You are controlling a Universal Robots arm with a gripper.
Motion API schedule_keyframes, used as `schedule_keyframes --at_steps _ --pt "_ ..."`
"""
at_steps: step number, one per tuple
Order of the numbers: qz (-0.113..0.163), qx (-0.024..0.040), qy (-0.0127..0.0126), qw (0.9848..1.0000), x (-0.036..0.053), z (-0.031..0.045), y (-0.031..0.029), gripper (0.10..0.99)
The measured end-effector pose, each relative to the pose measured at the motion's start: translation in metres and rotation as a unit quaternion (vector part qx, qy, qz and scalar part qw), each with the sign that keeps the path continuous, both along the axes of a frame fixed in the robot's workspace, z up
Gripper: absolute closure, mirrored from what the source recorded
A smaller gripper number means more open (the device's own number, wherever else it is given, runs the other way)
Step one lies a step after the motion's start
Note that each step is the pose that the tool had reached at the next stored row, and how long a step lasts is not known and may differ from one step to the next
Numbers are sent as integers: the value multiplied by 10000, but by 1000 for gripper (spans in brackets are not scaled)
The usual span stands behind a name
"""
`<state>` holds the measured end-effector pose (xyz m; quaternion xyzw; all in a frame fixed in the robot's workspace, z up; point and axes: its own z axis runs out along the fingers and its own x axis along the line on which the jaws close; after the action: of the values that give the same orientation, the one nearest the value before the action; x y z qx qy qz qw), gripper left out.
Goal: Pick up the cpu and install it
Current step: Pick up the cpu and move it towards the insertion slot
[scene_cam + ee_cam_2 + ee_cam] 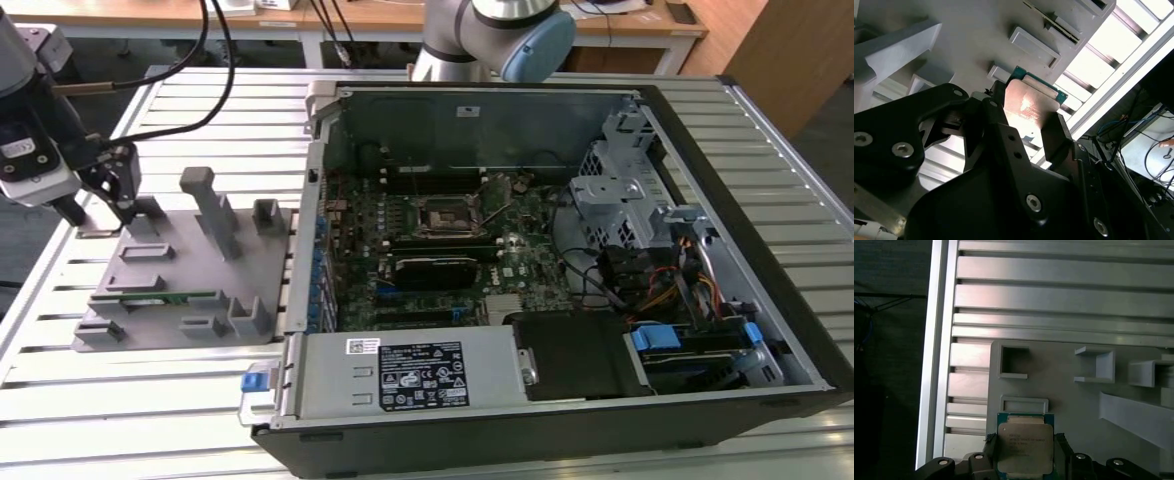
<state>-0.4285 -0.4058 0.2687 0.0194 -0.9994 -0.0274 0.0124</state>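
Slatted metal counter (134, 405) carries a grey fixture tray (134, 338) and an open computer case (467, 125). Our hand (103, 212) hangs at the tray's corner on the exterior view's left, set wide on opposite edges of the cpu (1025, 442). The black socket (441, 215) lies well apart, toward the exterior view's right, inside the case.

Print on the cpu (1025, 447) and on the black label (424, 375) of the power supply (334, 382) is too small to read.

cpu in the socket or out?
Out. The cpu is at the gray parts tray outside the case, by the gripper; the socket sits inside the case, apart from it.
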Motion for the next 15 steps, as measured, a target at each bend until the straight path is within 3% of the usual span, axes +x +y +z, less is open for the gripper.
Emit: schedule_keyframes --at_steps 15 --pt "0 0 0 10000 0 41 16 553"
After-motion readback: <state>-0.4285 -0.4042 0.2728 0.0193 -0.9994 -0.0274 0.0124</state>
